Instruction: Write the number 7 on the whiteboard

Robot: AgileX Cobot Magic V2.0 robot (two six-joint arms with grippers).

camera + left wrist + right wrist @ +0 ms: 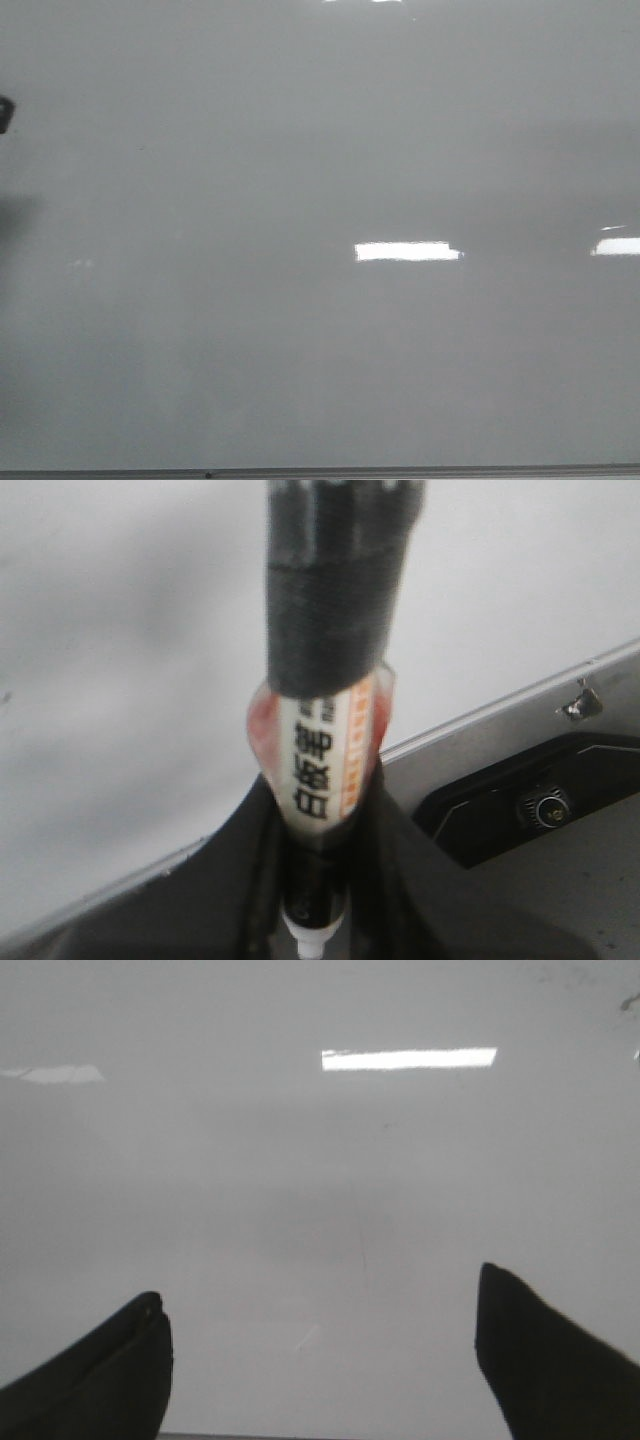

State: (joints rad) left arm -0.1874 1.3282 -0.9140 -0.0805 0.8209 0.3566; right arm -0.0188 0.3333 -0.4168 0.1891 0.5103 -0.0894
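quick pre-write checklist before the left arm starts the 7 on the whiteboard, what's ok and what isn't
1. Marker held: ok. The left gripper is shut on the marker, fingers on both sides of its labelled barrel.
2. Cap off and tip exposed: ok. The bare white tip at the far end of the marker shows in the left wrist view.
3. Writing area free of marks: ok. The whiteboard shows no black stroke in the front view, only light glare patches.
4. Number 7 begun: not ok, no line visible yet.
5. Right arm out of the way: ok. The right gripper is open, holds nothing, and does not show in the front view.
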